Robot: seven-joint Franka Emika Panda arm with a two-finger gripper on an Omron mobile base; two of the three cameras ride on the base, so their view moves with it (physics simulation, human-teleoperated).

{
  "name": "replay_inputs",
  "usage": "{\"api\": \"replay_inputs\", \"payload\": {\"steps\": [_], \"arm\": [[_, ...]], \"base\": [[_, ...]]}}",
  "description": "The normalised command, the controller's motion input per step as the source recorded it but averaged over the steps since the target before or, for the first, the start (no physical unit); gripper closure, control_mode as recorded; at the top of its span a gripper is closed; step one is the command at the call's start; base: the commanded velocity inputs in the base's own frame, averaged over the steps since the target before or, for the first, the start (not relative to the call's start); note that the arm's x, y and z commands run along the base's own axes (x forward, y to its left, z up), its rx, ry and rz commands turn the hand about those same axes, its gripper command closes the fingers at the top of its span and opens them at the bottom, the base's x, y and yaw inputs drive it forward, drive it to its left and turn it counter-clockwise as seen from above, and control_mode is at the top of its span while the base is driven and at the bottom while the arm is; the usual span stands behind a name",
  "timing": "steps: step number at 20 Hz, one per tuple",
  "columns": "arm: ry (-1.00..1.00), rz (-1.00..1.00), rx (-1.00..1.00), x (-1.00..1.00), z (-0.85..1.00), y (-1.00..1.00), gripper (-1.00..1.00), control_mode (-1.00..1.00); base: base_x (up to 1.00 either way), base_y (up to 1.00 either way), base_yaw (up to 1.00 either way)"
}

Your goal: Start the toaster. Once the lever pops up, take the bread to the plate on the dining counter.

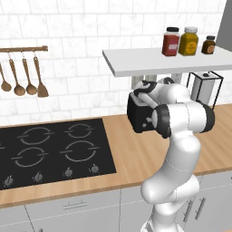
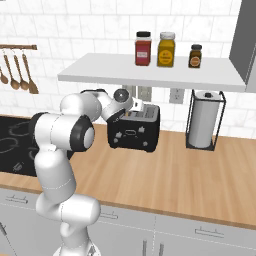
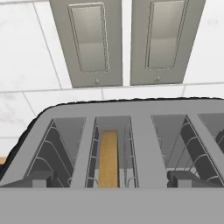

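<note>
The toaster (image 2: 134, 128) stands on the wood worktop (image 2: 200, 175) under the white shelf (image 2: 150, 75), between the hob (image 1: 50, 152) and the paper towel holder (image 2: 205, 120). The gripper (image 2: 136, 106) hovers just above its silver top, and its jaws stand wide open with nothing between them. In the hand view the bread (image 3: 108, 157) sits on edge, deep inside one slot (image 3: 109, 151), between the wire guides; only its thin brown upper edge shows. The neighbour slots look empty. I judge the bread to be light, stiff and a little brittle, so a gentle pinch across its two flat faces near the top edge seems the best hold, and a hard squeeze may crumble it. It sits low in the slot now, so the fingers probably cannot reach it well before it rises. The lever I cannot make out with certainty; a small mark on the toaster's front face in the left base view may be it. On the shelf stand three jars (image 2: 167, 49) with lids on, one red, one yellow, one small and dark.
</note>
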Motion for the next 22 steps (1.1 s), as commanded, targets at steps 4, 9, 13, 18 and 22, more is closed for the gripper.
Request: {"api": "replay_inputs", "payload": {"steps": [4,9,13,18,22], "arm": [[0.0,0.0,0.0,0.0,0.0,0.0,-1.0,-1.0],[0.0,0.0,0.0,0.0,0.0,0.0,-1.0,-1.0],[0.0,0.0,0.0,0.0,0.0,0.0,-1.0,-1.0],[0.0,0.0,0.0,0.0,0.0,0.0,-1.0,-1.0],[0.0,0.0,0.0,0.0,0.0,0.0,-1.0,-1.0]], "base": [[0.0,0.0,0.0],[0.0,0.0,0.0],[0.0,0.0,0.0],[0.0,0.0,0.0],[0.0,0.0,0.0]]}}
